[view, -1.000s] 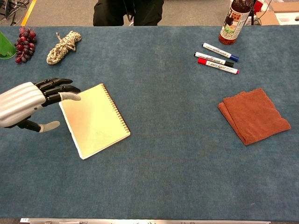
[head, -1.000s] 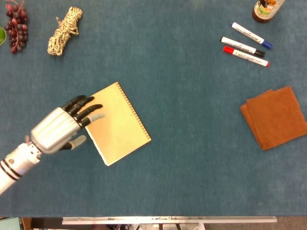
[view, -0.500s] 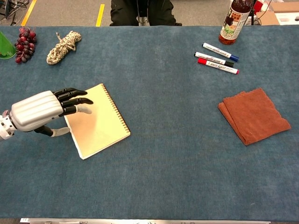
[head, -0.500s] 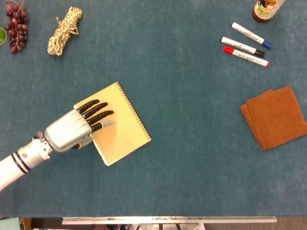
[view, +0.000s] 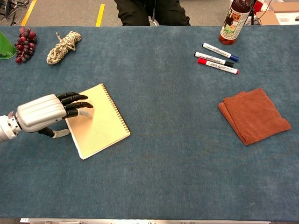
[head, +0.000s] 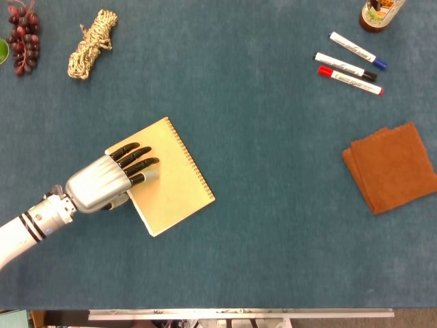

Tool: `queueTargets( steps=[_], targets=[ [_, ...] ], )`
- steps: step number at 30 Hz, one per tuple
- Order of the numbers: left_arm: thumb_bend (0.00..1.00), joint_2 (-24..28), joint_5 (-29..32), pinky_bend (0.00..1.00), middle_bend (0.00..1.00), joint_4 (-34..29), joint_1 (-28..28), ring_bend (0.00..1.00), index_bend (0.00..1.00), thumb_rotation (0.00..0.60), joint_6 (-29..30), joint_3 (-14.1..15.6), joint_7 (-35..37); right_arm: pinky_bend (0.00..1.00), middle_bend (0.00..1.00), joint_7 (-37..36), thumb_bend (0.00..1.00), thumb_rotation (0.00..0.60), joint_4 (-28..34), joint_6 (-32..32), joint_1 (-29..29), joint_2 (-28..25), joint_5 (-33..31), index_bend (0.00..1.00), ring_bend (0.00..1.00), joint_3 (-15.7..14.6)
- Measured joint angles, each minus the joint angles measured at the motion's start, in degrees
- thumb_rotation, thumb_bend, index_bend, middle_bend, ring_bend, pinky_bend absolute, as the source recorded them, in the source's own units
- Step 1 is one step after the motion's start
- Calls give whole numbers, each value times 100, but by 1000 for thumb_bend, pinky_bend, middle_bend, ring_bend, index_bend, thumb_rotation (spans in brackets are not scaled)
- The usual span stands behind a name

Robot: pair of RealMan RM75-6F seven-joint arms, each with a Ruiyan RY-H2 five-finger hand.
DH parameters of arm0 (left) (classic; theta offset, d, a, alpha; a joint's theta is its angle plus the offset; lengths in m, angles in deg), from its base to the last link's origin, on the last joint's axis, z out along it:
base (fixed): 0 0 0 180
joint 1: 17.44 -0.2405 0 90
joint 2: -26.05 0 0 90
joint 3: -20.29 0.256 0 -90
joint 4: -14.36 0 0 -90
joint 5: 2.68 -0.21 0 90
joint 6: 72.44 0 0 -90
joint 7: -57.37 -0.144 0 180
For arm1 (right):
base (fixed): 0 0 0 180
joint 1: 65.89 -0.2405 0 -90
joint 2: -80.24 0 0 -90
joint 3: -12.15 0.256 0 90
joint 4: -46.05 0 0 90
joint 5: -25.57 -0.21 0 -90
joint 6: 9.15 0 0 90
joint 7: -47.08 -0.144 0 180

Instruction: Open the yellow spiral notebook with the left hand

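Chest view shows the left hand [view: 44, 113] low at the table's left, palm down, its dark fingers [view: 74, 105] held close together and reaching out flat over the free edge of the yellow spiral notebook [view: 100, 122]. Whether the fingertips press the cover or hover just above it cannot be told. The thumb sits beneath the palm, beside that same edge. The notebook lies closed on the blue table [view: 168, 154], tilted, its long axis running from far-left to near-right. The spiral binding [view: 116, 111] lines the side away from the hand, so the cover should lift from the hand's side and swing rightward. The right hand is out of sight in both views.
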Motion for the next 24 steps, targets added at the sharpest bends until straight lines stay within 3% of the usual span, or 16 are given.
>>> queueTargets(
  steps=[14, 18, 24],
  targets=[
    [283, -81, 199, 120, 140, -304, 170, 50, 258, 600, -98, 47, 297, 321, 282, -102, 244, 600, -111, -53, 70, 35, -71, 328, 241, 5],
    [284, -53, 304, 118, 150, -586, 217, 50, 315, 600, -166, 29, 523, 321, 282, -148, 245, 600, -159, -86, 101, 57, -96, 327, 241, 11],
    [284, 22, 480, 87, 152, -1154, 311, 38, 324, 600, -398, -4, 778, 321, 282, -200, 245, 600, -205, -121, 124, 73, -103, 327, 240, 30]
  ],
)
